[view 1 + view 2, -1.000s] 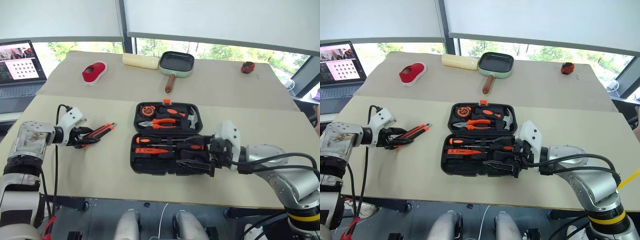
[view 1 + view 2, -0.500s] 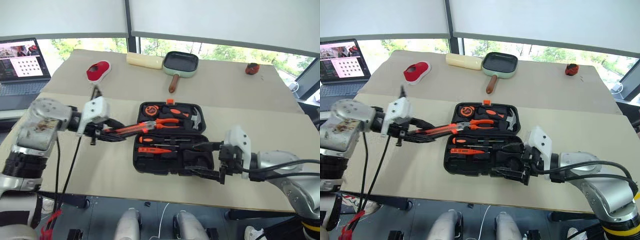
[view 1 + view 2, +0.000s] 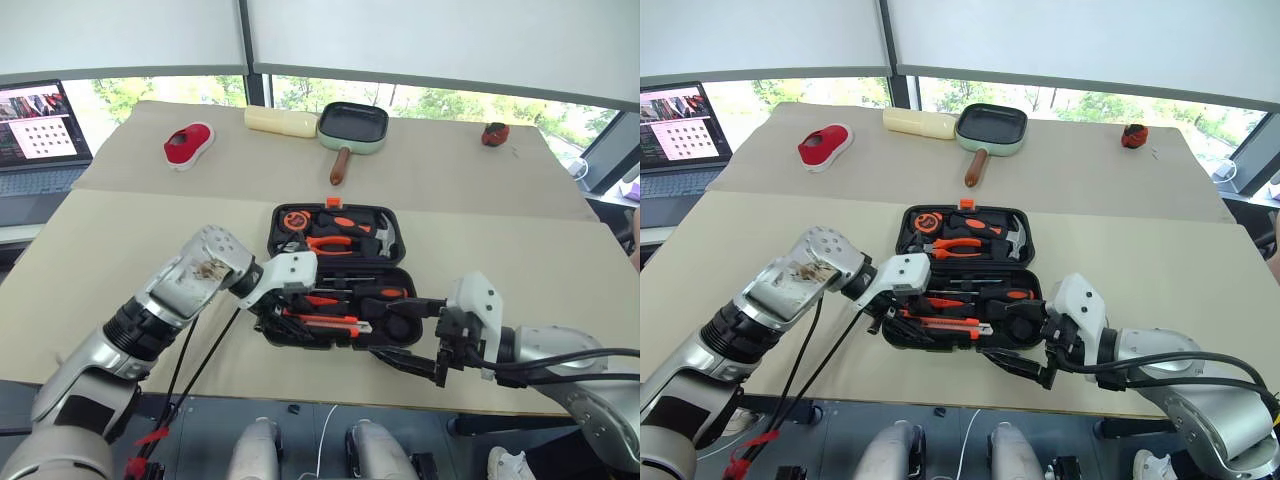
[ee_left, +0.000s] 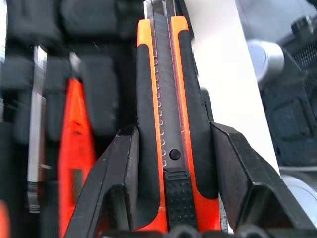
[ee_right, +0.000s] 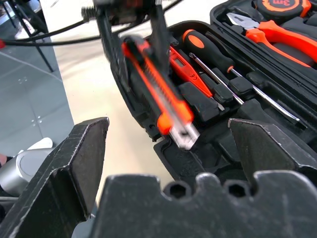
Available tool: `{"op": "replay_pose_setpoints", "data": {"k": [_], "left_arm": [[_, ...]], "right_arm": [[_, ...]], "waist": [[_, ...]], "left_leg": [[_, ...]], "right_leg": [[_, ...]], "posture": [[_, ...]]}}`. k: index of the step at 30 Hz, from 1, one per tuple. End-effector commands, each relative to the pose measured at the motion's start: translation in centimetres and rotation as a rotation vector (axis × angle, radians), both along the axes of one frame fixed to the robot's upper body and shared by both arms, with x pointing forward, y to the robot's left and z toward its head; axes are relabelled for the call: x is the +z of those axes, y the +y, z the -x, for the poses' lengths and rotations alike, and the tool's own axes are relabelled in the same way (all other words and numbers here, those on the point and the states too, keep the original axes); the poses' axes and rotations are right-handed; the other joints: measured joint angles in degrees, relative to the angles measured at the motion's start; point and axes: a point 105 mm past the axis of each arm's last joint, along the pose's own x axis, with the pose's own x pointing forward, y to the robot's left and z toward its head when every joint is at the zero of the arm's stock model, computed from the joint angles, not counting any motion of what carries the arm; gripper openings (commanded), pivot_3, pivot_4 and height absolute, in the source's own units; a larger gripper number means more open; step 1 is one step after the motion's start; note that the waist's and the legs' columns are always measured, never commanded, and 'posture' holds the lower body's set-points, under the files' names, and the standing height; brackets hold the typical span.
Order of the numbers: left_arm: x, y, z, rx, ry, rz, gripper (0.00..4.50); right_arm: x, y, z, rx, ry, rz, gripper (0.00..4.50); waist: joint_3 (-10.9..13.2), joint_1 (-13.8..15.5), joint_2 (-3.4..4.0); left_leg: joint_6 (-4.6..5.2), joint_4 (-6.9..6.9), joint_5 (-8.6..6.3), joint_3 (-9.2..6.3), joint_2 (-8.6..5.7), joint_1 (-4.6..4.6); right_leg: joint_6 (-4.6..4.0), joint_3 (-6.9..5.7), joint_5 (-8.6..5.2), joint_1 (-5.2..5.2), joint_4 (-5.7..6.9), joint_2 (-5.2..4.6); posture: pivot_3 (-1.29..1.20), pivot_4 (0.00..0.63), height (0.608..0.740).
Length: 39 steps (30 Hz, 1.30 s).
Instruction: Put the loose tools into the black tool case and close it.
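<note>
Two ridged black left gripper (image 4: 171, 163) fingers pinch the slim orange-black utility knife (image 4: 168, 99); right gripper (image 3: 412, 335) spread.

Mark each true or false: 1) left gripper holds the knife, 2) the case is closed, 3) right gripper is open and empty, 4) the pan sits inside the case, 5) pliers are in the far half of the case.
1) The left gripper holds the knife. True: its fingers clamp the handle on both sides, above the case's near half.
2) The case is closed. False: it lies open, both halves showing tools.
3) The right gripper is open and empty. True: its fingers stand wide apart at the case's near right corner.
4) The pan sits inside the case. False: it lies on the table beyond the case.
5) The pliers are in the far half. True.
</note>
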Motion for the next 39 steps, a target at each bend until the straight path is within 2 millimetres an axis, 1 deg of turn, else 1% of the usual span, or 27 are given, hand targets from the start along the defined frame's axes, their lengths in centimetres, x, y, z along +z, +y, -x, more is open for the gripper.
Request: {"op": "replay_pose_setpoints", "data": {"k": [1, 5, 8, 10, 15, 16, 18, 20, 21, 23, 24, 25, 26, 27, 28, 30, 31, 34, 39], "left_arm": [[-0.2, -0.4, -0.3, 0.015, -0.021, -0.032, 1.68], [-1.0, -0.9, -1.0, 0.051, 0.000, -0.035, 1.68], [-1.0, -1.0, -1.2, 0.062, 0.011, -0.023, 1.68], [-0.3, -1.1, -1.0, 0.048, 0.022, 0.003, 2.67], [3.1, -0.9, -0.4, 0.003, 0.049, 0.133, 4.22], [3.8, -0.6, -0.4, -0.008, 0.036, 0.163, 4.22], [4.6, -0.1, -0.4, -0.021, 0.013, 0.198, 4.22], [4.7, 0.3, -0.6, -0.013, 0.005, 0.209, 3.67], [4.5, 0.6, -0.7, -0.009, 0.004, 0.207, 3.47], [3.9, 2.1, -0.5, -0.041, -0.018, 0.166, 2.62], [3.7, 2.6, -0.3, -0.052, -0.020, 0.147, 2.31], [3.6, 3.0, -0.2, -0.063, -0.018, 0.135, 1.85], [3.5, 3.3, 0.0, -0.066, -0.012, 0.126, 1.56], [3.4, 3.6, 0.1, -0.079, -0.010, 0.118, 1.16], [3.3, 3.7, 0.2, -0.088, -0.009, 0.108, 0.89], [2.9, 3.9, 0.2, -0.094, -0.019, 0.090, 0.17], [2.5, 4.0, 0.1, -0.095, -0.033, 0.072, 0.07], [1.2, 4.6, -0.1, -0.115, -0.073, 0.002, 0.07], [-0.3, 5.0, -0.3, -0.139, -0.116, -0.067, 0.07]], "right_arm": [[1.1, -0.1, 0.1, -0.015, -0.056, -0.010, 4.50], [1.1, 0.0, -0.1, -0.024, -0.062, -0.013, 4.50], [1.1, 0.0, -0.1, -0.025, -0.065, -0.015, 4.50], [1.2, -0.1, -0.2, -0.027, -0.065, -0.015, 4.50], [1.2, -0.2, -0.2, -0.027, -0.063, -0.015, 4.50], [1.1, -0.1, -0.2, -0.026, -0.062, -0.015, 4.50], [1.1, -0.1, -0.2, -0.024, -0.059, -0.015, 4.50], [1.0, -0.1, -0.2, -0.023, -0.057, -0.015, 4.50], [1.0, -0.1, -0.2, -0.023, -0.056, -0.015, 4.50], [1.0, -0.1, -0.4, -0.021, -0.054, -0.016, 4.50], [0.9, 0.0, -0.4, -0.020, -0.053, -0.016, 4.50], [0.9, 0.0, -0.5, -0.019, -0.052, -0.016, 4.50], [0.9, -0.1, -0.5, -0.018, -0.051, -0.017, 4.50], [0.9, -0.1, -0.6, -0.018, -0.050, -0.017, 4.50], [0.9, -0.1, -0.6, -0.017, -0.050, -0.018, 4.50], [0.9, 0.0, -0.7, -0.017, -0.049, -0.020, 4.50], [0.9, 0.0, -0.7, -0.016, -0.048, -0.021, 4.50], [0.9, 0.1, -0.7, -0.013, -0.046, -0.024, 4.50], [0.9, 0.0, -0.7, -0.011, -0.042, -0.025, 4.50]], "waist": [[0.00, 0.02, 0.00], [-0.01, 0.16, 0.01], [-0.01, 0.26, 0.02], [-0.01, 0.37, 0.02], [-0.01, 0.60, 0.02], [-0.01, 0.57, 0.02], [-0.01, 0.51, 0.02], [-0.01, 0.49, 0.03], [-0.01, 0.49, 0.02], [-0.01, 0.48, 0.03], [-0.01, 0.35, 0.03], [-0.01, 0.30, 0.03], [-0.01, 0.29, 0.03], [-0.01, 0.30, 0.03], [-0.01, 0.33, 0.03], [0.00, 0.59, 0.03], [0.00, 0.72, 0.03], [-0.01, 0.90, 0.03], [-0.01, 0.90, 0.03]], "left_leg": [[0.00, 0.02, 0.00, -0.01, 0.00, 0.00], [0.00, 0.05, 0.00, -0.03, -0.02, 0.00], [0.00, 0.07, 0.00, -0.04, -0.03, 0.00], [0.00, 0.12, 0.00, -0.07, -0.04, 0.00], [0.00, 0.28, 0.00, -0.10, -0.03, -0.06], [0.00, 0.31, 0.00, -0.10, -0.02, -0.08], [0.01, 0.31, 0.00, -0.12, -0.01, -0.09], [0.01, 0.31, -0.01, -0.13, -0.01, -0.08], [0.01, 0.31, -0.01, -0.12, -0.02, -0.08], [0.01, 0.31, -0.01, -0.12, -0.02, -0.08], [0.01, 0.31, -0.01, -0.12, -0.02, -0.08], [0.01, 0.30, -0.01, -0.11, -0.01, -0.08], [0.01, 0.30, -0.01, -0.11, -0.01, -0.08], [0.01, 0.30, -0.01, -0.12, 0.00, -0.08], [0.01, 0.30, -0.01, -0.11, -0.01, -0.08], [0.01, 0.33, -0.01, -0.11, -0.02, -0.09], [0.01, 0.34, -0.01, -0.11, -0.02, -0.09], [0.01, 0.35, -0.01, -0.10, -0.03, -0.09], [0.02, 0.35, -0.01, -0.09, -0.02, -0.09]], "right_leg": [[0.00, 0.00, 0.00, 0.01, 0.00, 0.00], [0.01, 0.00, 0.00, 0.03, 0.00, 0.00], [0.01, 0.00, 0.00, 0.05, 0.00, -0.01], [0.01, -0.01, 0.01, 0.07, 0.01, -0.01], [0.06, -0.02, 0.03, 0.08, 0.02, -0.01], [0.07, -0.02, 0.04, 0.06, 0.03, 0.00], [0.07, -0.02, 0.04, 0.05, 0.03, 0.00], [0.07, -0.03, 0.04, 0.05, 0.03, 0.00], [0.07, -0.03, 0.04, 0.06, 0.03, 0.00], [0.07, -0.03, 0.04, 0.06, 0.03, 0.00], [0.07, -0.03, 0.04, 0.07, 0.03, 0.00], [0.06, -0.03, 0.04, 0.05, 0.03, 0.00], [0.06, -0.03, 0.04, 0.05, 0.03, 0.01], [0.06, -0.03, 0.04, 0.04, 0.04, 0.01], [0.06, -0.03, 0.04, 0.05, 0.03, 0.01], [0.07, -0.03, 0.04, 0.08, 0.02, 0.00], [0.07, -0.03, 0.05, 0.08, 0.02, -0.01], [0.08, -0.03, 0.05, 0.09, 0.01, -0.01], [0.08, -0.03, 0.05, 0.09, 0.02, 0.00]], "posture": [[0.00, 0.150, 0.740], [0.00, 0.150, 0.740], [0.00, 0.150, 0.740], [0.00, 0.150, 0.740], [0.00, 0.150, 0.740], [0.00, 0.150, 0.740], [0.00, 0.150, 0.740], [0.00, 0.150, 0.740], [0.00, 0.150, 0.740], [0.00, 0.150, 0.740], [0.00, 0.150, 0.740], [0.00, 0.150, 0.740], [0.00, 0.150, 0.740], [0.00, 0.150, 0.740], [0.00, 0.150, 0.740], [0.00, 0.150, 0.740], [0.00, 0.150, 0.740], [0.00, 0.150, 0.740], [0.00, 0.150, 0.740]]}}
